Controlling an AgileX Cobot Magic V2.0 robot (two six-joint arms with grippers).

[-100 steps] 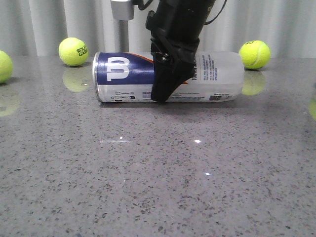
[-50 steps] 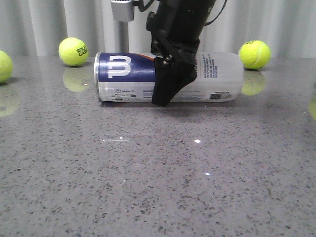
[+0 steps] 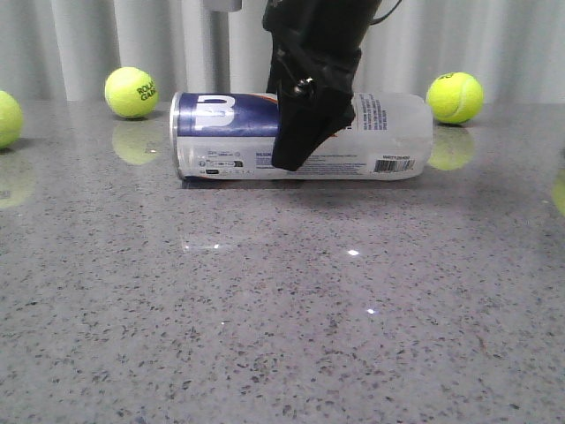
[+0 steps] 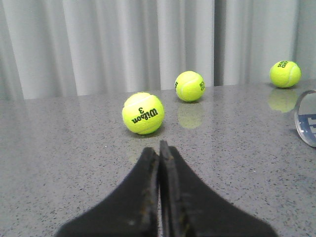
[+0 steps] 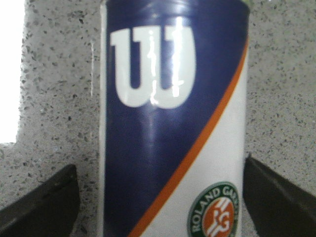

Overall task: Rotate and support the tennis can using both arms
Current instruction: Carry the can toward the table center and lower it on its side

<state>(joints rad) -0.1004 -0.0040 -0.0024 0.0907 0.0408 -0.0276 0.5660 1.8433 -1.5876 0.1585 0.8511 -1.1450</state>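
1. Front view: the tennis can lies on its side across the upper middle of the frame, on the grey speckled table. Its silver rim and navy label end point to the left of the frame, its clear end to the right, and a barcode shows low on the clear end. The right arm comes down from the top centre, and its black gripper covers the middle of the can; from here I cannot tell how wide the fingers stand. A yellow ball sits at upper left behind the can, another ball at upper right, and part of a third ball shows at the left edge.

2. Left wrist view: the left gripper rises from the bottom centre with its 2 fingers pressed together and nothing between them. 3 balls lie on the table beyond it, the closest near the centre of the frame. The can's rim just shows at the right edge, well apart from this gripper.

3. Right wrist view: the can fills the centre of the frame, with a white logo on navy and an orange stripe. A dark finger sits at lower left and another at lower right, spread wide either side of the can, the right one at its edge.
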